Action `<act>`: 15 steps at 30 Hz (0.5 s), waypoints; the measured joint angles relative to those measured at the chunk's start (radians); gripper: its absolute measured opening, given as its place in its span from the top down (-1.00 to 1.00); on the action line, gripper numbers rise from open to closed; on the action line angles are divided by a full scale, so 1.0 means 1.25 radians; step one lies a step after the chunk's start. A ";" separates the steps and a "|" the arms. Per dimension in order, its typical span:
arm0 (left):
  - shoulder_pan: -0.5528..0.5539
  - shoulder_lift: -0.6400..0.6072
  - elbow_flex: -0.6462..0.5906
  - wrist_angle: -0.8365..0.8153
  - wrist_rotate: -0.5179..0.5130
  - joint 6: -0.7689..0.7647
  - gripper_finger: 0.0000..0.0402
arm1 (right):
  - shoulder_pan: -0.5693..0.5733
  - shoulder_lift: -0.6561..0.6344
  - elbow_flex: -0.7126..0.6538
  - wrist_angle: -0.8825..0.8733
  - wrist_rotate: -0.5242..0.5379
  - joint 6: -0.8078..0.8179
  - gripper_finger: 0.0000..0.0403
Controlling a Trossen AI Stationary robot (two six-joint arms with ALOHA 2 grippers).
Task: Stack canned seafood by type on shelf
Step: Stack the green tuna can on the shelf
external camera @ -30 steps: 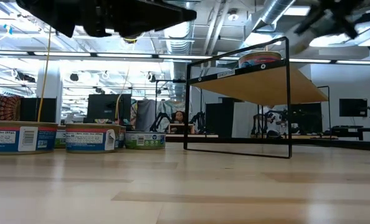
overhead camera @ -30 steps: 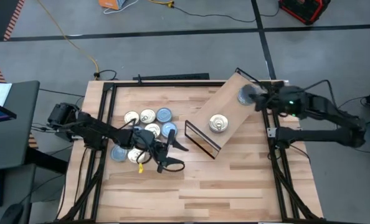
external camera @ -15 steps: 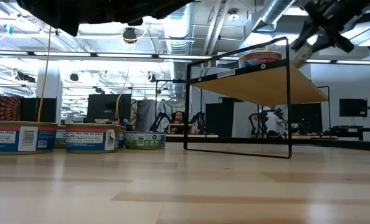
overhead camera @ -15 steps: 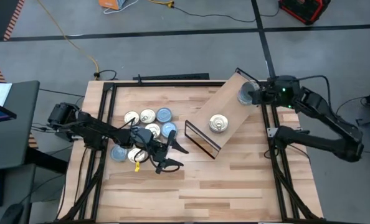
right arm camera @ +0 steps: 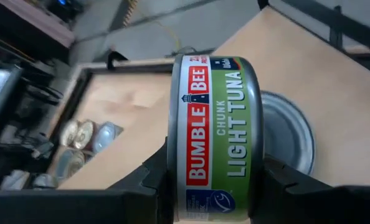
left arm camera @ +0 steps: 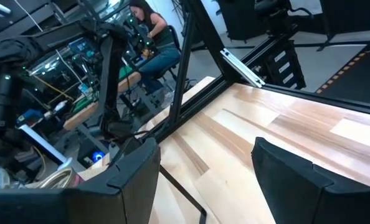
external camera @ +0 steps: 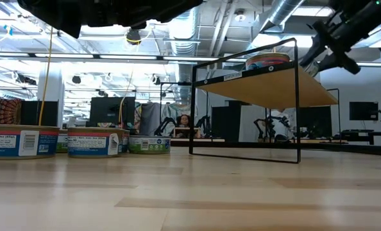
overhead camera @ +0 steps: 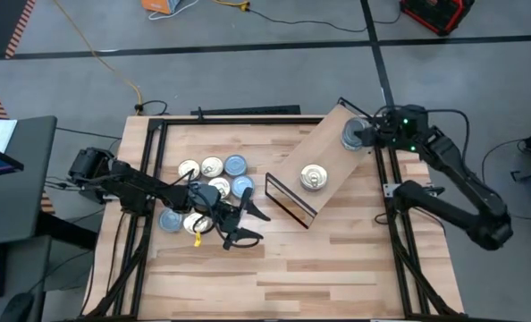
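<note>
Room for moving is widest on the near half of the counter [overhead camera: 337, 268], bare wood from the shelf's front edge to the counter's near edge. The shelf [overhead camera: 292, 174], a light board on a black frame, stands angled at the counter's far right, its far corner just beside the right frame rail. On it rest a gold-lidded tin [overhead camera: 314, 178] toward its near-left end and a grey-lidded tin [overhead camera: 351, 137] at its far corner. The right tool [overhead camera: 370, 136] hovers at that corner, clamped on a green-labelled tuna tin [right arm camera: 213, 140] held about flat, just above the grey-lidded one [right arm camera: 288, 138]. The loose tins [overhead camera: 214, 177] cluster at the counter's left, gold and blue lids touching or nearly so. The left tool [overhead camera: 243, 224] hangs over the cluster's near-right edge with its fingers spread wide and nothing between them.

Compared with a second ago, the right arm has swung its elbow toward the near side, while its tool stays over the shelf corner. The left arm and the tins lie as before.
</note>
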 joint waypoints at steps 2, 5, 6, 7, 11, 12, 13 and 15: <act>0.000 0.000 0.000 -0.004 -0.001 0.001 -0.20 | -0.026 -0.001 -0.019 0.042 -0.062 -0.004 0.18; 0.000 0.000 0.000 -0.006 -0.002 0.002 -0.20 | -0.046 0.003 -0.036 0.090 -0.117 0.000 0.17; 0.000 0.000 0.000 -0.006 -0.002 0.002 -0.20 | -0.050 0.003 -0.036 0.087 -0.119 0.000 0.16; 0.000 0.000 0.000 -0.006 -0.002 0.002 -0.20 | -0.054 0.003 -0.036 0.080 -0.121 0.001 0.15; 0.000 0.000 0.000 -0.012 -0.002 0.002 -0.20 | -0.073 0.001 -0.036 0.050 -0.120 -0.001 0.07; 0.001 0.000 0.000 -0.012 -0.002 0.002 -0.20 | -0.077 0.002 -0.037 0.041 -0.120 -0.002 0.04; 0.002 0.000 0.000 -0.012 -0.002 0.002 -0.20 | -0.081 0.001 -0.037 0.031 -0.120 -0.006 0.00; 0.006 0.000 0.000 -0.014 -0.002 0.002 -0.20 | -0.091 0.001 -0.037 0.014 -0.120 -0.017 -0.07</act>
